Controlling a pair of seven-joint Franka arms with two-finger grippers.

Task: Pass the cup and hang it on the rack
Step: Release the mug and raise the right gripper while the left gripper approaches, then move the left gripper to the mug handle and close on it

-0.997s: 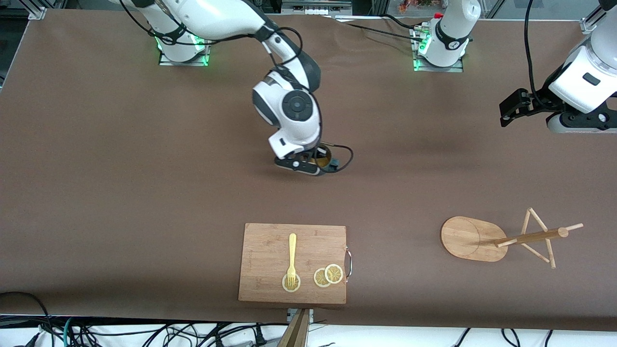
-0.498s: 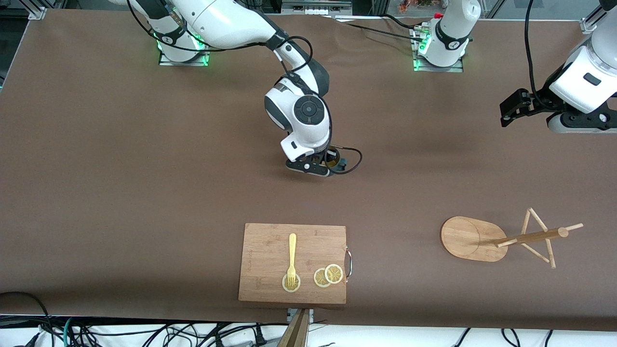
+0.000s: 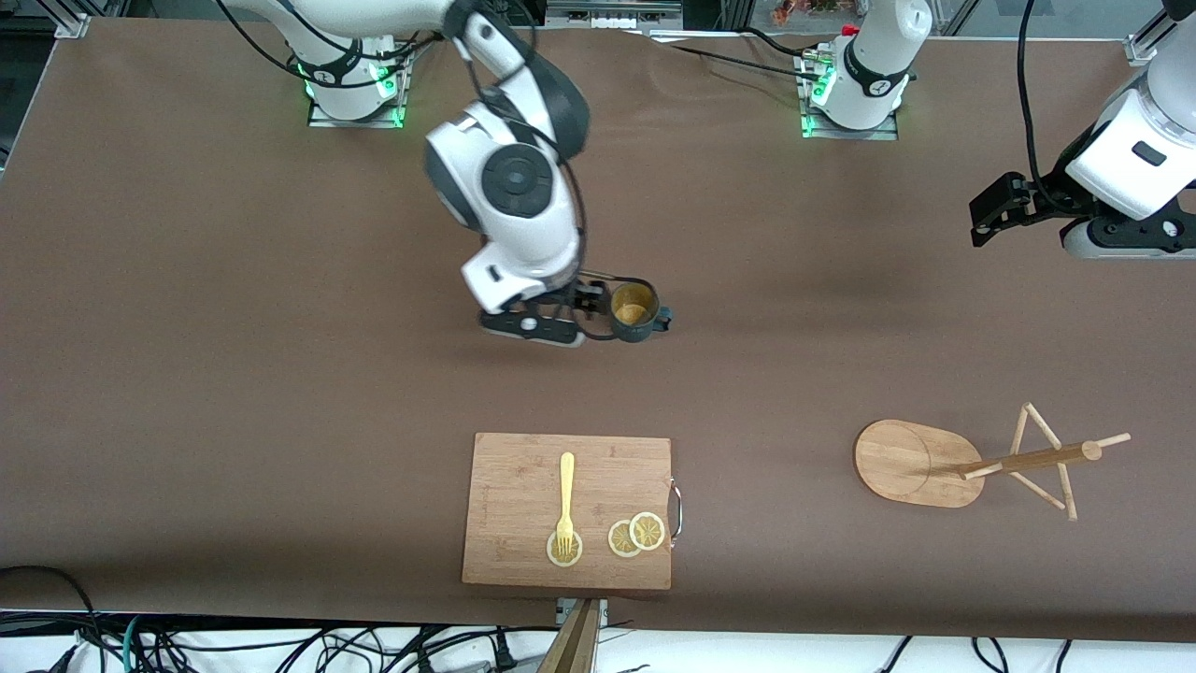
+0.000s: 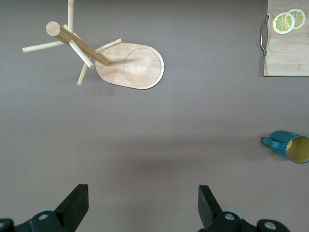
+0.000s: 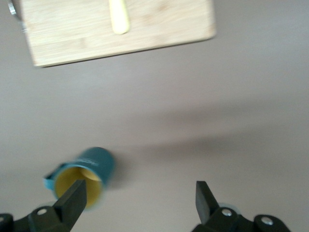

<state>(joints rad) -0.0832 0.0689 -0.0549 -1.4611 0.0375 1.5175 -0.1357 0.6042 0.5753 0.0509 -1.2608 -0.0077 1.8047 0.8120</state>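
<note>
The dark teal cup [image 3: 634, 312] stands upright on the table's middle, its yellowish inside showing and its handle pointing toward the left arm's end. My right gripper [image 3: 590, 313] is open and empty just beside it, toward the right arm's end. In the right wrist view the cup [image 5: 83, 175] sits by one finger, outside the open gripper [image 5: 140, 191]. The bamboo rack [image 3: 1028, 460] stands nearer the front camera toward the left arm's end. My left gripper [image 3: 990, 210] waits open and high at the left arm's end; its wrist view [image 4: 142, 193] shows the rack [image 4: 130, 67] and the cup [image 4: 292, 146].
A bamboo cutting board [image 3: 523, 495] lies nearer the front camera than the cup, with a yellow fork [image 3: 565, 495] and lemon slices [image 3: 635, 535] on it. It also shows in the left wrist view [image 4: 287, 48] and the right wrist view [image 5: 116, 43].
My right gripper has let go of the cup, risen and drawn back toward the right arm's end. The cup now stands alone on the table. The left arm has not moved.
</note>
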